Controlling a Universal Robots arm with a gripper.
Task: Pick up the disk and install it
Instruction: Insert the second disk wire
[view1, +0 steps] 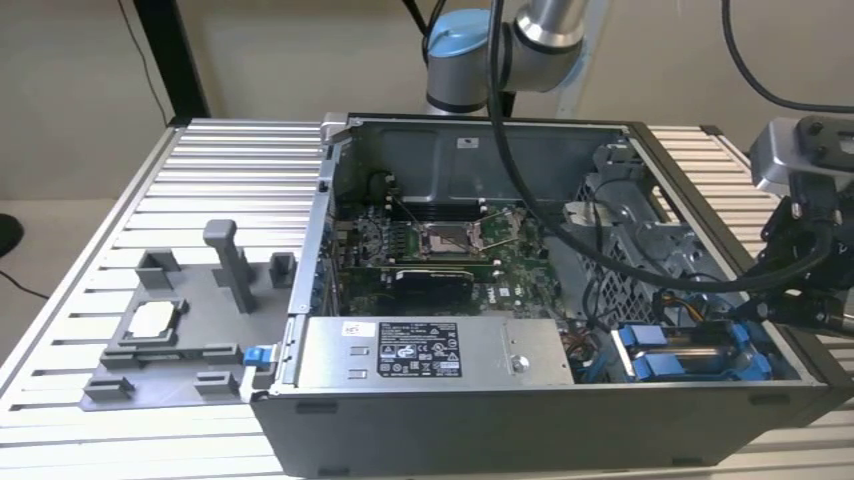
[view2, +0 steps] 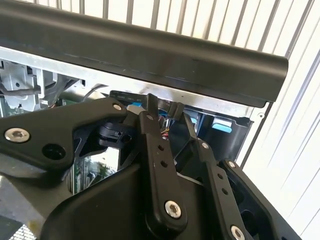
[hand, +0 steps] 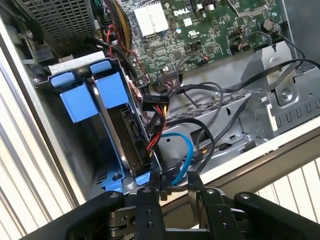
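Note:
The disk (hand: 131, 137) stands on edge in the drive bay at the case's corner, its blue carrier tabs (hand: 107, 87) facing up. In the exterior view the blue carrier (view1: 674, 350) sits at the case's near right corner. My gripper (hand: 175, 180) hovers over the case wall beside that bay. Its black fingers (hand: 149, 187) are fully open with nothing between them. The second wrist view shows my gripper (view2: 167, 107) just under the case's black rim (view2: 150, 55). My gripper (view1: 781, 305) hangs over the case's right edge in the exterior view.
An open computer case (view1: 307, 300) lies on a slatted metal table (view1: 200, 180). Inside are a motherboard (view1: 441, 240), a grey power-supply box (view1: 427, 355) and loose cables (hand: 200, 135). A grey fixture (view1: 187, 340) holding a small silver chip (view1: 151, 320) stands on the exterior view's left.

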